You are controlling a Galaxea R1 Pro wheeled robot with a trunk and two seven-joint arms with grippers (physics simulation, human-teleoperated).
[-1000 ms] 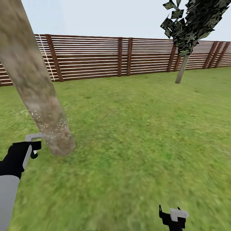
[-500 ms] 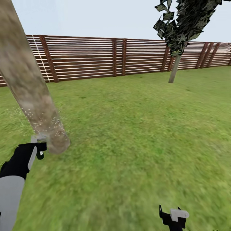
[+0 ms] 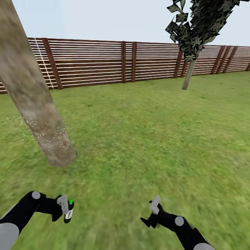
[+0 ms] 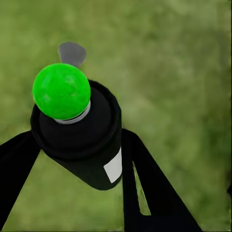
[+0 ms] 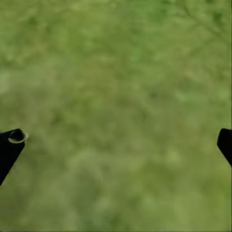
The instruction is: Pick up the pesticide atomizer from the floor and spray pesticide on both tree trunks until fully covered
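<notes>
**Kid:** Looking from the head first, what do you see?

**Helper:** A fat trunk [image 3: 34, 104] leans at the left. Tiny white specks of pesticide [image 3: 48, 133] sit on its low part and on the grass beside it. Higher up, the trunk looks bare. Far off by the fence [image 3: 104, 62] stands a thin tree [image 3: 189, 74] with dark leaves.

**Kid:** Where are the arms?

**Helper:** Both are low, over the lawn [image 3: 146, 139]. The left gripper [image 3: 66, 210] holds the atomizer [image 3: 69, 208], a small black can with a green top. It is well apart from the trunk. The right gripper [image 3: 154, 208] is well to the right of it and holds nothing.

**Kid:** Now the left wrist?

**Helper:** The atomizer [image 4: 79, 133] sits between the two black fingers [image 4: 150, 193]. They pinch it. Its green ball [image 4: 61, 91] is on top, and a white label is on its side. Grass is under it.

**Kid:** And the right wrist?

**Helper:** Two black tips [image 5: 10, 145] are spread far apart, with grass between them.

**Kid:** Is the job done?

**Helper:** I think not. The pick-up is done. This trunk has spray only low down, so more is needed higher. I see no second thick trunk to check, so that one is likely left too.
</notes>
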